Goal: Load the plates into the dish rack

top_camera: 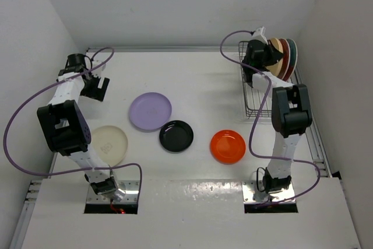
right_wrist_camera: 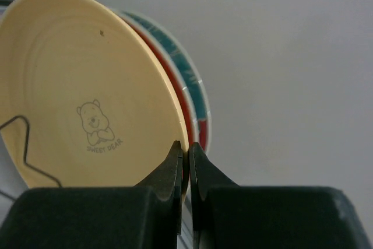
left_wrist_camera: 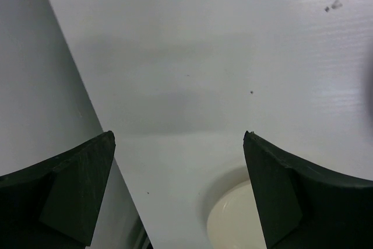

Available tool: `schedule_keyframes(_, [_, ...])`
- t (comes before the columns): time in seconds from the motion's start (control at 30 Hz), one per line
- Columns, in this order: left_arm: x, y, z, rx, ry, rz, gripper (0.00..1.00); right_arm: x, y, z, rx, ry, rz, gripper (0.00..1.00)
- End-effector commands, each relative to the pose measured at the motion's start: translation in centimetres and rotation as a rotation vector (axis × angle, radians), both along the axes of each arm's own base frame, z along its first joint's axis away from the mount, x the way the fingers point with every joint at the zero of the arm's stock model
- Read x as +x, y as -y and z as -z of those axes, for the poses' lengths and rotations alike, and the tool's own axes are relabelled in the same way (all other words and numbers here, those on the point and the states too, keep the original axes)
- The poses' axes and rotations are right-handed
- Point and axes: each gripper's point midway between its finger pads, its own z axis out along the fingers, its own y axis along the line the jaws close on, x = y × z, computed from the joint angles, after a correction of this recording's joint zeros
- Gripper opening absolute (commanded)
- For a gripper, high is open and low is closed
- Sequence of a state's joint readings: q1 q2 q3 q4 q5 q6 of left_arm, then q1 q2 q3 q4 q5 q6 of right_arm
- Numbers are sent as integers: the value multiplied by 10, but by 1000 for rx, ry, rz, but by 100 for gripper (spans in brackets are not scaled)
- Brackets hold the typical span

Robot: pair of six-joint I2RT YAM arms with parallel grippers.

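The dish rack (top_camera: 254, 96) stands at the far right. A pale yellow plate (top_camera: 275, 67) stands upright in it, with a red plate and a teal (top_camera: 288, 56) plate behind it. My right gripper (top_camera: 267, 56) is shut on the yellow plate's rim. In the right wrist view my right gripper (right_wrist_camera: 186, 147) pinches the edge of the yellow plate (right_wrist_camera: 81, 86), with the red and teal plates (right_wrist_camera: 192, 100) behind. The lavender (top_camera: 150, 111), black (top_camera: 176, 135), orange (top_camera: 228, 146) and cream-white (top_camera: 108, 144) plates lie flat on the table. My left gripper (top_camera: 98, 90) is open and empty; in its wrist view the left gripper (left_wrist_camera: 179, 135) hangs over bare table beyond the cream-white plate (left_wrist_camera: 236, 223).
White walls close in the table on the left, back and right. The left wall (left_wrist_camera: 35, 86) is close beside my left gripper. A rack wire (right_wrist_camera: 23, 144) shows in front of the yellow plate. Purple cables loop off both arms.
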State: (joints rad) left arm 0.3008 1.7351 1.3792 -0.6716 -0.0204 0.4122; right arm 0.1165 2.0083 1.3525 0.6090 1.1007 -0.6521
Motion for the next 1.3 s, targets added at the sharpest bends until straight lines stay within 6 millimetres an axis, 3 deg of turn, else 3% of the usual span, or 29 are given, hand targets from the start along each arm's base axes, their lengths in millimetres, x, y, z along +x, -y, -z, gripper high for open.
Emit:
schedule_keyframes(0.0, [-13,21,6,-58,-71,151,96,-10,-3,6,59,36,28,0])
schedule_keyframes(0.2, [-56,32,35,-72,-232,293,99,-14,-20,34,163,-32,-21,27])
schedule_keyframes(0.27, [-68,30,42,-75,-258,280,99,-13,-23,27,204,15,-34,37])
schedule_keyframes(0.3, [-70,31,44,-79,-267,280,99,-13,-26,30,225,11,-49,51])
schedule_keyframes(0.37, [-79,25,51,-96,-294,254,99,-10,-33,25,249,6,-89,59])
schedule_keyframes(0.43, [-91,32,57,-171,-326,253,99,-14,-35,19,263,-2,-100,68])
schedule_keyframes(0.6, [-119,35,70,-300,-393,282,95,-16,-52,4,316,13,-191,76])
schedule_keyframes(0.8, [-141,25,104,-329,-505,222,84,-22,-66,-19,354,43,-263,83])
schedule_keyframes(0.9, [-148,26,118,-349,-549,208,64,-26,-73,-32,355,57,-293,85])
schedule_keyframes(0.93, [-148,26,118,-349,-549,208,47,-29,-75,-38,358,70,-303,85])
schedule_keyframes(1.0, [-149,29,115,-372,-563,210,26,-34,-78,-52,354,102,-325,85])
schedule_keyframes(1.03, [-147,28,112,-372,-562,210,0,-35,-80,-53,356,102,-333,85])
schedule_keyframes(1.1, [-137,22,91,-353,-514,215,0,-40,-86,-68,371,137,-365,85])
schedule_keyframes(1.17, [-126,20,73,-340,-475,266,0,-40,-98,-70,390,124,-420,86])
schedule_keyframes(1.2, [-120,18,55,-337,-455,297,0,-41,-107,-79,406,131,-476,89])
schedule_keyframes(1.27, [-108,20,28,-318,-385,428,0,-43,-135,-76,449,65,-604,95])
